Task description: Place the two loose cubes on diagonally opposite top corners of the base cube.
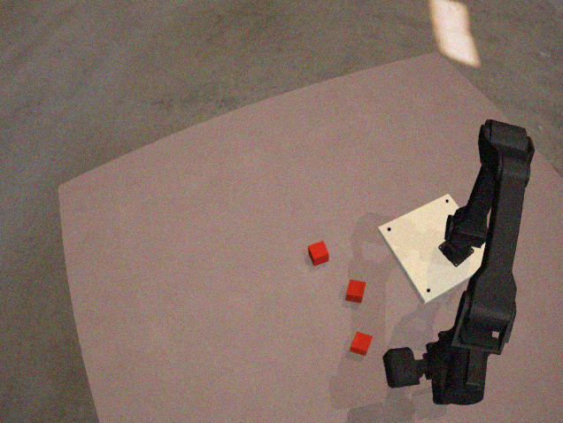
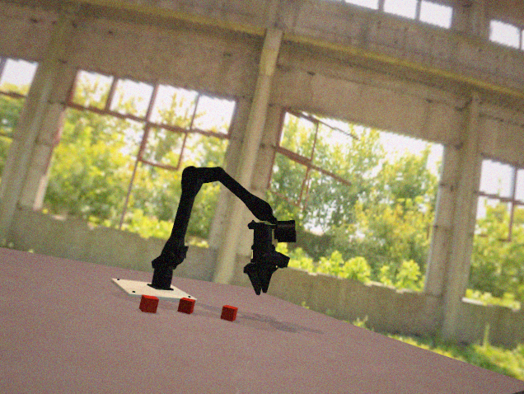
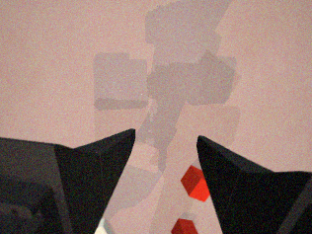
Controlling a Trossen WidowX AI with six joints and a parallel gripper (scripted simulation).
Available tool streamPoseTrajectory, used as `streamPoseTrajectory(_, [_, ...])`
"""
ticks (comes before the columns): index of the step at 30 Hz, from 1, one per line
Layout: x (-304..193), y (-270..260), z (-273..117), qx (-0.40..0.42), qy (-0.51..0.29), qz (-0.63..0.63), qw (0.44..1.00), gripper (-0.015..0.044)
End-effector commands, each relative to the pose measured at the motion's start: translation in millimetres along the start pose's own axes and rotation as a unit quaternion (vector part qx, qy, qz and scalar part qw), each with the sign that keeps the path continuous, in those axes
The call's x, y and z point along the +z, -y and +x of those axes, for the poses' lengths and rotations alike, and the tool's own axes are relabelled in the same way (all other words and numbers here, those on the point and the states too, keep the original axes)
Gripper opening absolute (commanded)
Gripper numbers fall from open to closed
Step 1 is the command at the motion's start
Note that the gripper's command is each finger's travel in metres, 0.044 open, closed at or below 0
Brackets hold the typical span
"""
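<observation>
Gripper [image 2: 259, 291] hangs above the table, fingers apart, holding nothing. Three red cubes [image 1: 355, 290] lie in a line at about 9 o'clock from the mounting plate [image 1: 409, 241] (base cube indistinguishable). Risk: grabbing the fixed one, or nudging neighbours on descent.

1. Cubes, red: three in all, lying on the mat in a loose row and apart from one another, namely the far cube [image 1: 318, 252], the middle cube [image 1: 355, 290] and the near cube [image 1: 361, 342]. Nothing in the views tells the base cube from the loose ones.
2. Wrist view: only two cubes show, one [image 3: 195, 183] beside the right finger and one [image 3: 185, 226] cut off by the lower edge.
3. Arm [image 1: 496, 254]: one, black.
4. Gripper [image 2: 259, 289]: one, with two fingers, parted, nothing between them.
5. Plate [image 1: 412, 242], white: one, under the arm's foot, with three corner dots visible.
6. Mat [image 1: 181, 226], pinkish: one.
</observation>
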State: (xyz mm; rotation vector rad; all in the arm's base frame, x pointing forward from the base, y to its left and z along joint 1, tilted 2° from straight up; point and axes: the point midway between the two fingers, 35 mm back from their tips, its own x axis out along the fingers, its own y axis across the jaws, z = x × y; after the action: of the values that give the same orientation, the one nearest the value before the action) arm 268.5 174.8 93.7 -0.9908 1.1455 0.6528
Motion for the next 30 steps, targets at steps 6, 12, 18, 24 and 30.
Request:
streamPoseTrajectory(6, [-35,53,1,0.017,-0.030,-0.026,0.999,0.0265])
streamPoseTrajectory(12, [-65,82,1,0.032,-0.047,-0.041,0.998,0.0265])
streamPoseTrajectory(18, [-97,107,-2,0.049,-0.059,-0.056,0.996,0.0265])
streamPoseTrajectory(24, [-133,128,-6,0.067,-0.066,-0.069,0.993,0.0265])
streamPoseTrajectory(30, [-170,144,-12,0.086,-0.069,-0.081,0.991,0.0265])
